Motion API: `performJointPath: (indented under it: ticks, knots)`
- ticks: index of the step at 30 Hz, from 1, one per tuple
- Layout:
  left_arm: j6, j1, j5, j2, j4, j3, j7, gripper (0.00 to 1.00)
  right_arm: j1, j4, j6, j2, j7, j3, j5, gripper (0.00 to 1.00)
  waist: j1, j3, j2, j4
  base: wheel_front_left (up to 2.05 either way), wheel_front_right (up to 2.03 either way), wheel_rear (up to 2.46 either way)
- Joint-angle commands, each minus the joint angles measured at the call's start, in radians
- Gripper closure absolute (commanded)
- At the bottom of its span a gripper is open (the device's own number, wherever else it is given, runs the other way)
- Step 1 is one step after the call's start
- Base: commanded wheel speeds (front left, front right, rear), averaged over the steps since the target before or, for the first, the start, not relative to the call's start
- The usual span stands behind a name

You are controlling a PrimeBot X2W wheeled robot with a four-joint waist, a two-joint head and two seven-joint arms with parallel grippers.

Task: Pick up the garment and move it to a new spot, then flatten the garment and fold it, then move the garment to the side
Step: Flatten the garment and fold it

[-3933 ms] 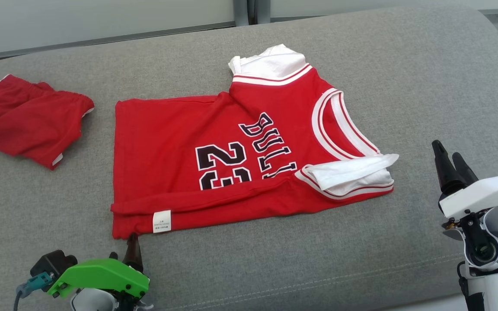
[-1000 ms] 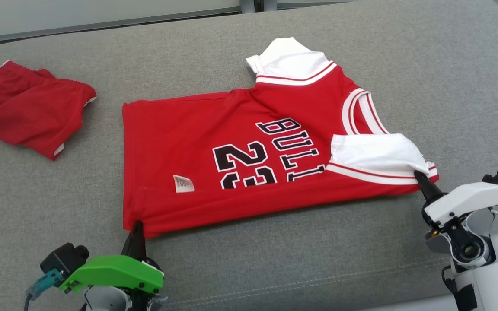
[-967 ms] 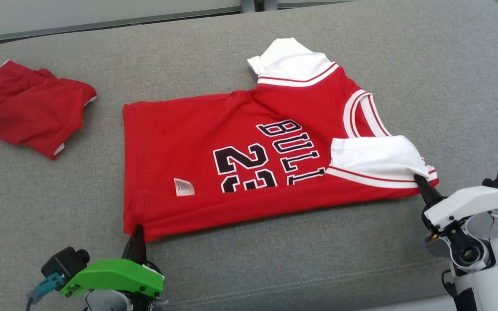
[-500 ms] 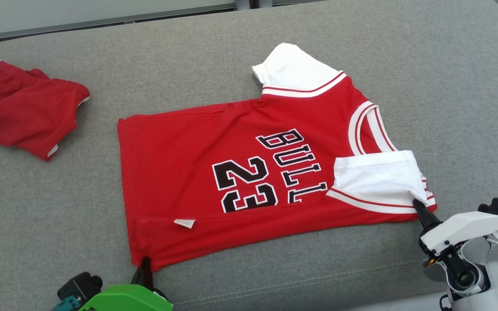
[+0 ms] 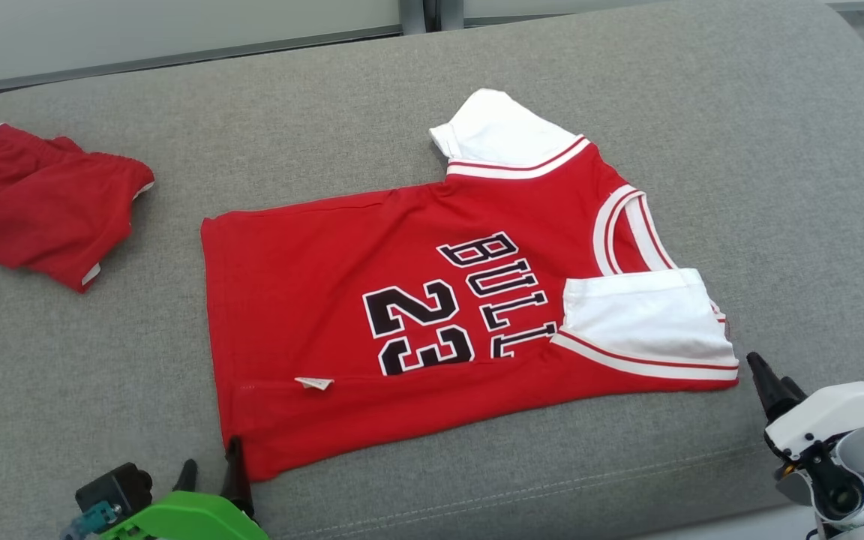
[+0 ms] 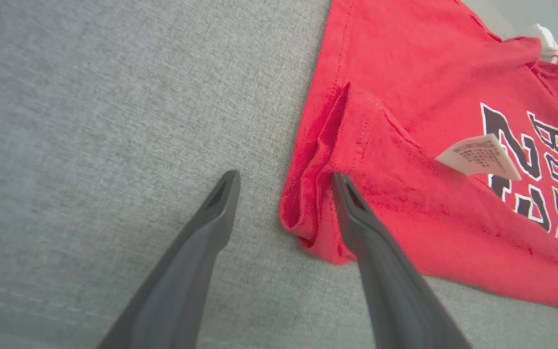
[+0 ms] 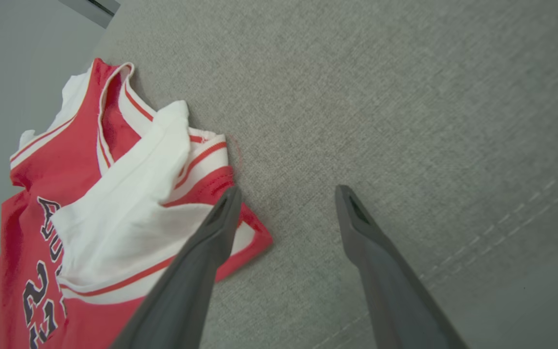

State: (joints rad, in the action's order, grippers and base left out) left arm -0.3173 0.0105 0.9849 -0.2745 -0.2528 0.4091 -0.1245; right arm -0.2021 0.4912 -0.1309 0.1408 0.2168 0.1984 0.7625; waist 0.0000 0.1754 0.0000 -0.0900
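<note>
Head view: a red knit basketball jersey (image 5: pixel 312 300) is seen lying flat at centre on a grey woven cushion (image 5: pixel 739 135), hem toward 9 o'clock, neck toward 3 o'clock. Black, white-edged "BULL" and "23" lettering is noted, plus white ribbed trim with red stripes. White sleeve panels are folded at 12 and 4 o'clock. A small white care label (image 5: pixel 314 383) is stood up near the hem. Crumpled red shorts (image 5: pixel 42 202) are placed at 10 o'clock, well apart from the jersey. The left gripper (image 5: pixel 211 471), green-shelled, is seen at 7 o'clock at the hem corner. The right gripper (image 5: pixel 766 379), white-shelled, is seen at 4 o'clock, just beside the shoulder corner.

Left wrist view: the dark tapered fingers (image 6: pixel 201 232) are held apart. The bunched, doubled hem corner is seen between them, against the finger at 3 o'clock; nothing is clamped.

Right wrist view: the fingers (image 7: pixel 376 252) are spread. The 9 o'clock tip is overlapped with the striped shoulder corner, the other is seen over bare cushion. A stitched seam is noted at 4 o'clock.
</note>
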Motion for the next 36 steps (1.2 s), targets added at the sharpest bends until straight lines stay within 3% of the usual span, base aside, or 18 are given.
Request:
performJointPath:
  ticks: [1, 7, 15, 26, 36]
  knots:
    - [-0.007, 0.023, -0.019, -0.022, 0.01, 0.001, 0.005, 0.0, 0.009, -0.012, 0.0, 0.014, -0.001, 0.002, -0.01, 0.0, 0.0, -0.005, 0.0, -0.003, 0.0, 0.0, 0.0]
    - [-0.014, 0.118, -0.099, -0.132, 0.055, 0.034, 0.074, 0.0, -0.011, -0.091, 0.0, 0.07, 0.026, -0.008, -0.021, 0.0, 0.0, -0.012, 0.0, -0.013, 0.0, 0.0, 0.0]
    - [0.052, 0.352, -0.208, -0.23, 0.019, 0.122, 0.213, 0.0, -0.052, -0.229, 0.0, 0.098, 0.062, -0.061, 0.025, 0.0, 0.0, 0.026, 0.0, -0.033, 0.0, 0.0, 0.0]
    - [0.127, 0.657, -0.268, -0.195, -0.215, 0.167, 0.285, 0.0, -0.121, -0.328, 0.0, 0.128, 0.07, -0.138, 0.09, 0.0, 0.0, 0.166, 0.0, -0.059, 0.0, 0.0, 0.0]
    - [0.171, 0.799, -0.286, -0.184, -0.408, 0.185, 0.307, 0.0, -0.177, -0.341, 0.0, 0.149, 0.058, -0.192, 0.116, 0.0, 0.0, 0.231, 0.0, -0.086, 0.0, 0.0, 0.0]
